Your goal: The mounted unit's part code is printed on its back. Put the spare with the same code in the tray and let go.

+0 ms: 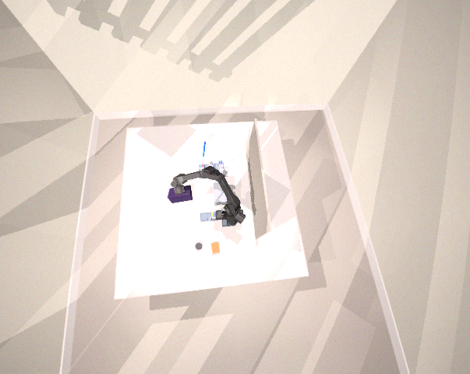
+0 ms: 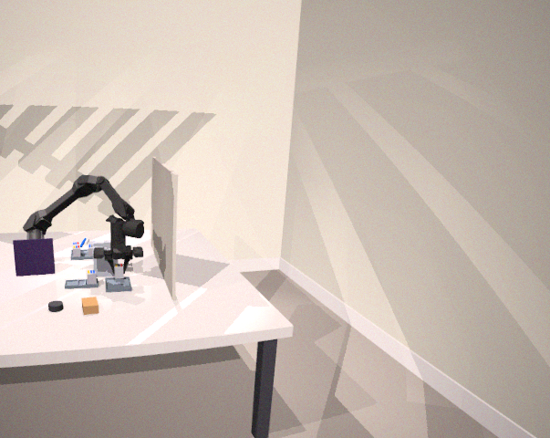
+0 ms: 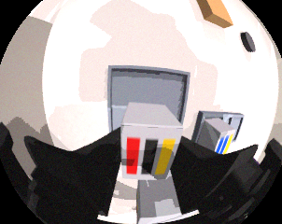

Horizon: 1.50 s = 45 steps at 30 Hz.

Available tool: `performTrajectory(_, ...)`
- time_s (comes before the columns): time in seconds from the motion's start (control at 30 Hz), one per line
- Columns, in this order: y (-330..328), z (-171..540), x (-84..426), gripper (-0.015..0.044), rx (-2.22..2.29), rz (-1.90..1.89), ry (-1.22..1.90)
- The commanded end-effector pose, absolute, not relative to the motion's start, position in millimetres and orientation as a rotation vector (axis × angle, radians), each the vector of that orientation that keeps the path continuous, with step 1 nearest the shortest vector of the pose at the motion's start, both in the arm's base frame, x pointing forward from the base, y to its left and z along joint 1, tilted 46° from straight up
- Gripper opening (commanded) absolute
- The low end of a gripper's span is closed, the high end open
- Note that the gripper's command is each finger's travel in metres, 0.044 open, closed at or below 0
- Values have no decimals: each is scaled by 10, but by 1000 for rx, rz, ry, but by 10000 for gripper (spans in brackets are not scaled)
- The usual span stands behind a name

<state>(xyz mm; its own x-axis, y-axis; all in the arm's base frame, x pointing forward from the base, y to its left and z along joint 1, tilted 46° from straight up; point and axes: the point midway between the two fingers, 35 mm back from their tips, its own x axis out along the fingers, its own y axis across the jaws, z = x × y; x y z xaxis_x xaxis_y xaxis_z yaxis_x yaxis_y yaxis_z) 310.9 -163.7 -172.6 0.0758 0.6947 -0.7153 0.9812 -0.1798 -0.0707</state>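
My gripper (image 2: 118, 269) (image 3: 145, 133) is shut on a light grey spare (image 2: 119, 271) (image 3: 151, 114), whose near face in the wrist view shows red, black and yellow bars. It is upright, over the near part of the grey-blue tray (image 2: 118, 286) (image 3: 148, 89). Whether its base touches the tray is hidden. A grey unit with blue and yellow bars (image 2: 91, 276) (image 3: 219, 133) stands on a smaller holder (image 2: 74, 284) (image 1: 205, 216) beside the tray. More spares with coloured bars (image 1: 217, 164) stand in a group farther back. I cannot tell which piece is the mounted unit.
A tall panel (image 1: 257, 181) (image 2: 163, 226) stands on one side of the arm. A grey box (image 1: 220, 193) (image 3: 160, 201) is behind the gripper. An orange block (image 1: 215, 247) (image 2: 89, 305) (image 3: 217, 13), a black disc (image 1: 198, 245) (image 2: 56, 306) (image 3: 247, 42) and a purple box (image 1: 180, 196) (image 2: 34, 257) are also on the table.
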Motion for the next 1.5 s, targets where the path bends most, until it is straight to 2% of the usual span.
performTrajectory(0.0, -1594, -1754, 3097, 0, 1936, -885, 1657)
performTrajectory(0.9, -1418, -1889, 3075, 0, 1937, -882, 1660)
performTrajectory(1.47, -1447, -1874, 3088, 440, 1929, -879, 1659)
